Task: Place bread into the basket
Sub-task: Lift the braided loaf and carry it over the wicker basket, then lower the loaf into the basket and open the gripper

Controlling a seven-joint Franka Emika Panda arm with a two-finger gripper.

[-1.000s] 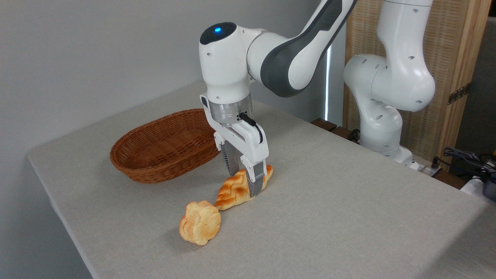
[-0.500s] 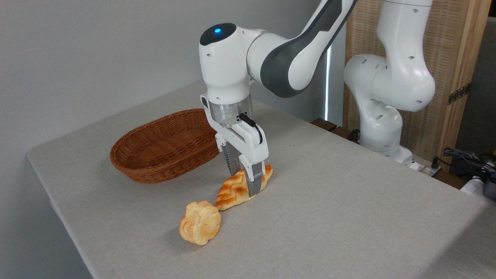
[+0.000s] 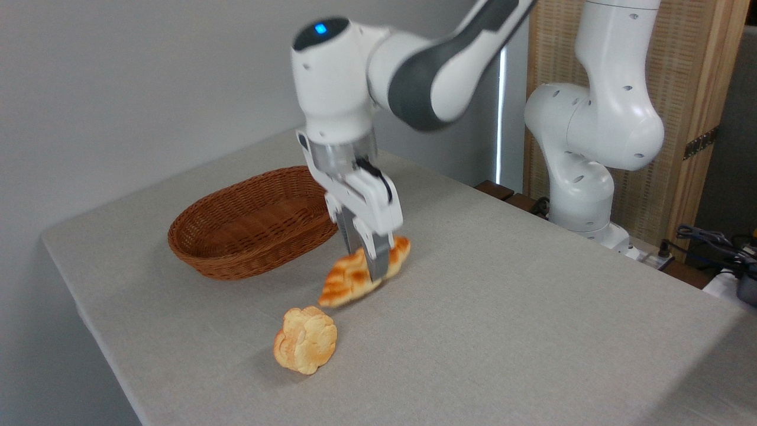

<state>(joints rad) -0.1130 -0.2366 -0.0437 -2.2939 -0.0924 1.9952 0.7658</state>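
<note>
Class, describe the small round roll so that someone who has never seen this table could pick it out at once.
Start at the oval reddish-brown woven wicker basket on the grey cloth-covered table. Come toward the table's near edge, past the long braided golden-orange loaf gripped in the white robot claw. The small pale-golden roll lies alone on the cloth: round and lumpy, not long and plaited.

Bright, even, soft shadows; moving arm and fingers motion-blurred.

Bare desk lies open to the right; the basket stands close on the left, the round roll just below the lifted bread.
</note>
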